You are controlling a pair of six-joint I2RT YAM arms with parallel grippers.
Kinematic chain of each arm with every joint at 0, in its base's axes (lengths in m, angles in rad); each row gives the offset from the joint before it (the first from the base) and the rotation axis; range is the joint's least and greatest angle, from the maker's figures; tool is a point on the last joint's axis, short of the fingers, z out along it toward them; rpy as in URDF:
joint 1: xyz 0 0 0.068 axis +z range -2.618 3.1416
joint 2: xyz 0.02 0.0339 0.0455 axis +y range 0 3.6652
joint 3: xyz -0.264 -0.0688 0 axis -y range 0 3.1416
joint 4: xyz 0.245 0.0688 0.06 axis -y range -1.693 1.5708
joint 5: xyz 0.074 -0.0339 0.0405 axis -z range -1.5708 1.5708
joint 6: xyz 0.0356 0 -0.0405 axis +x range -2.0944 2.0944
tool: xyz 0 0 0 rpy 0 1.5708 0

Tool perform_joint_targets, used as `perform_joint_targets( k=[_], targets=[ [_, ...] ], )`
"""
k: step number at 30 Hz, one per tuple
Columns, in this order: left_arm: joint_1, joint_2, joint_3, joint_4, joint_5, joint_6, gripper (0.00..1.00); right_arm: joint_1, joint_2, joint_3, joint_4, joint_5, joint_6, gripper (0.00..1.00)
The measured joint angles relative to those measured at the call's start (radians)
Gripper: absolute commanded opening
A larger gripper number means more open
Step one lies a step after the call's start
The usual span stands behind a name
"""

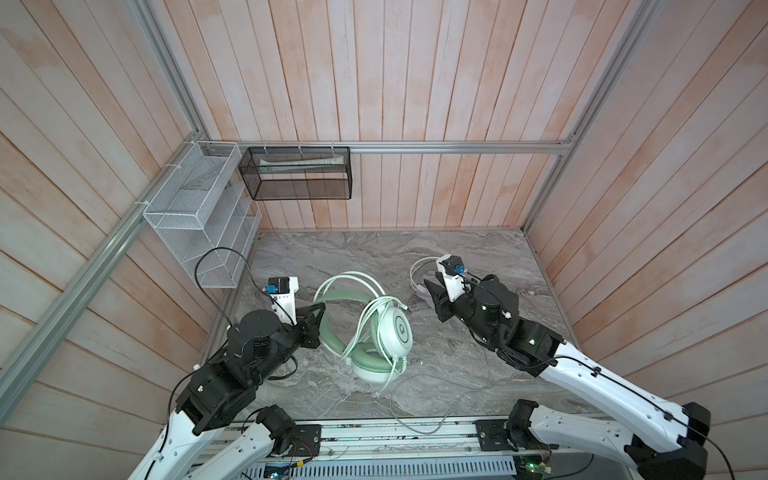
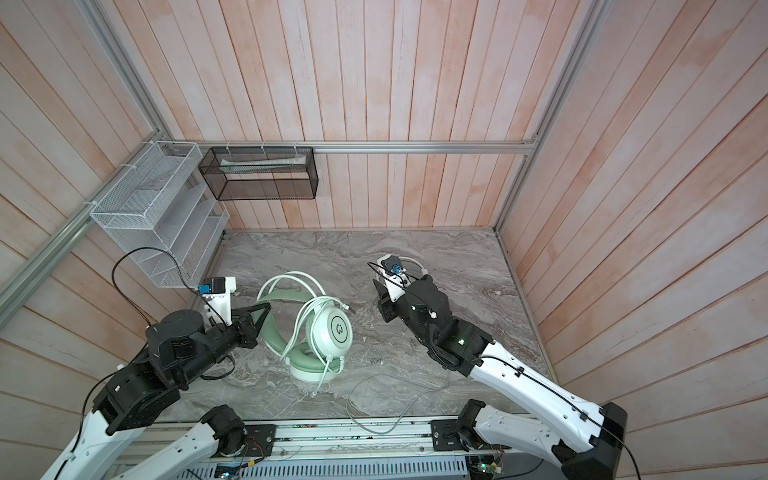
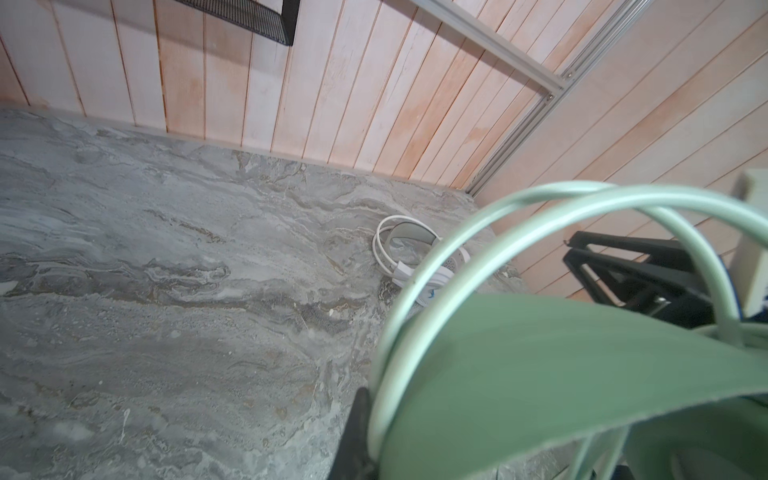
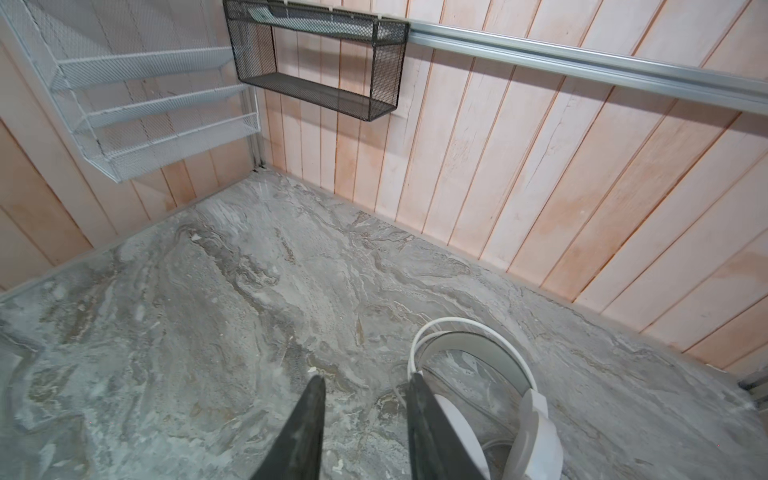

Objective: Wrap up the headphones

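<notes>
In both top views the mint-green corded headset [image 1: 395, 332] with a ringed cup logo is held up above the grey marbled desk [image 1: 374, 253], well in front of the black mesh wall basket [image 1: 299, 189], with its cord draped across the cups. My left pincer [image 1: 323, 309] is pressed together on its green headband. The plain white headset [image 1: 412, 272] lies in front and to the right of that basket, beside my right pincer [image 1: 432, 297].

Left wrist view: the green band [image 3: 540, 374] and mint frame wires fill the near field, against one black finger [image 3: 358, 432].

Right wrist view: my right pincer [image 4: 366, 379] stands spread, pinching nothing, with one finger just beside the white headset [image 4: 536, 432].
</notes>
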Motion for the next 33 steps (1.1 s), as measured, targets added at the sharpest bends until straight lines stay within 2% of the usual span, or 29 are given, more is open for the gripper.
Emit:
perform_joint_targets(
  k=[8, 13, 24, 33],
  targets=[
    [0.008, 0.040, -0.037, -0.025, -0.013, -0.019, 0.00, 0.000, -0.160, -0.051, 0.018, -0.038, 0.041, 0.52],
    [0.060, 0.049, -0.129, 0.006, -0.019, -0.047, 0.00, 0.000, -0.198, -0.132, 0.013, -0.036, 0.059, 0.54],
    [0.278, 0.140, -0.370, 0.303, 0.056, -0.158, 0.00, 0.000, -0.291, -0.208, 0.003, 0.007, 0.073, 0.64],
    [0.289, 0.283, -0.517, 0.583, 0.040, -0.216, 0.00, 0.000, -0.328, -0.246, -0.013, 0.036, 0.081, 0.64]
  ],
)
